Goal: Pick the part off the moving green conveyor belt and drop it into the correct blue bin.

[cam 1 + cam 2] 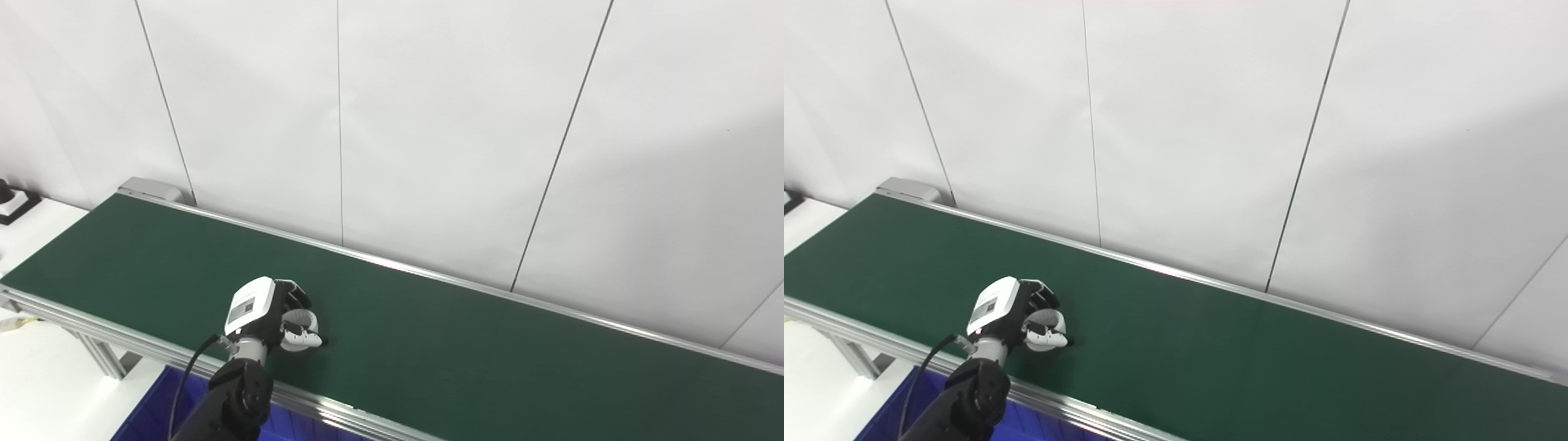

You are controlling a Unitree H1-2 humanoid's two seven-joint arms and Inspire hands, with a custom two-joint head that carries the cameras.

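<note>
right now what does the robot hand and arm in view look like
Only the left robot hand shows: a white back plate with a small grey label, black fingers with some white segments, and a silver wrist collar. The forearm is glossy black, with a thin black cable looping beside it. The right one is out of view.

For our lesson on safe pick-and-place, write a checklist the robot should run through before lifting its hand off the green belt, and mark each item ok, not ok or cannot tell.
1. Left hand over the conveyor belt: ok, it sits low near the belt's near edge.
2. Fingers closed around the white ring-shaped part: ok, they curl about it.
3. Grip firm enough to lift: cannot tell.
4. Blue bin within reach: ok, it lies just below the belt's near rail.
5. Correct bin for this part: cannot tell, only a corner shows.
6. Right hand out of the way: cannot tell, not in view.
</note>
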